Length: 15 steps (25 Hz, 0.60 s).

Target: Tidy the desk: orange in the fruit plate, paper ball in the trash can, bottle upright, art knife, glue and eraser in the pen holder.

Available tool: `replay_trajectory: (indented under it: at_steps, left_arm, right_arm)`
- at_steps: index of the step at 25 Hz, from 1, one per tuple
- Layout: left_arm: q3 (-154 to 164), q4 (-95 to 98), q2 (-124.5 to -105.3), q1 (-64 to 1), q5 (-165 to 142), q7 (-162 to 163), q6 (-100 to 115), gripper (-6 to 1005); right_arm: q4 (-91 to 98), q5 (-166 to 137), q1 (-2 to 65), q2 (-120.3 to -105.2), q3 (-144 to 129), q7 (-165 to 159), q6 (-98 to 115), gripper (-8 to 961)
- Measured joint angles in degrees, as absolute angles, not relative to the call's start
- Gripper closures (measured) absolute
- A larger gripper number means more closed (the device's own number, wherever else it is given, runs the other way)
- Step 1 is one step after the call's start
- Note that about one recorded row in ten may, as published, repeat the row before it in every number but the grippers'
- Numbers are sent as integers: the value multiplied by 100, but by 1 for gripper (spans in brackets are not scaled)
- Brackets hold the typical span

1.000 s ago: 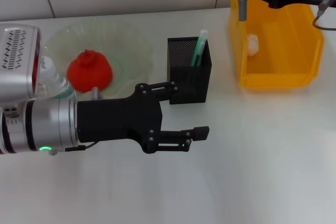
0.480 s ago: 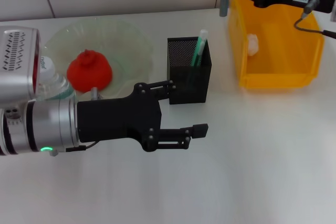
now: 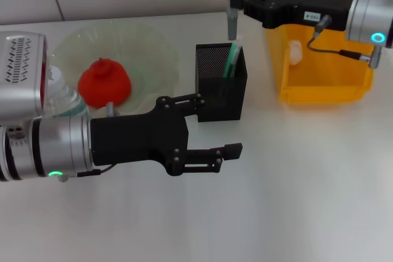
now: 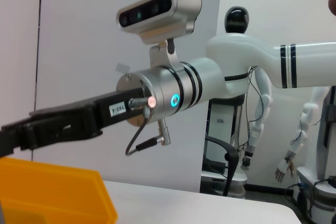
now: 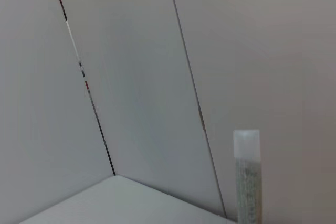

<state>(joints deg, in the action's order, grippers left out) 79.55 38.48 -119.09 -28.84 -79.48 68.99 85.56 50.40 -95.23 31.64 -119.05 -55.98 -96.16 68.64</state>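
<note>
Slender translucent grey glue stick with a pale cap (image 5: pixel 247 177), standing upright before a grey panelled wall (image 5: pixel 131 66) and white table (image 5: pixel 115 203).

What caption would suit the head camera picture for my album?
Right gripper holds a grey stick upright above the black pen holder; left gripper hovers open beside it.

Bright even light, soft shadows, mild blur

On the surface (image 3: pixel 295 188), the pen holder (image 3: pixel 221 84) stands mid-way: fruit plate (image 3: pixel 144 53) with the orange (image 3: pixel 104 82) to its left, trash can (image 3: pixel 322 87) to its right.
</note>
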Motion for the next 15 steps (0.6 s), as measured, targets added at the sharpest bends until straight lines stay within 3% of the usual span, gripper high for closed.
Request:
replay_trajectory:
  at_steps: [15]
  left_arm:
    - [7964, 3850, -11909, -2909, -7893, 6899, 8506, 208]
  right_arm:
    - [4114, -9550, 3455, -11916, -5667, -9067, 6456, 851]
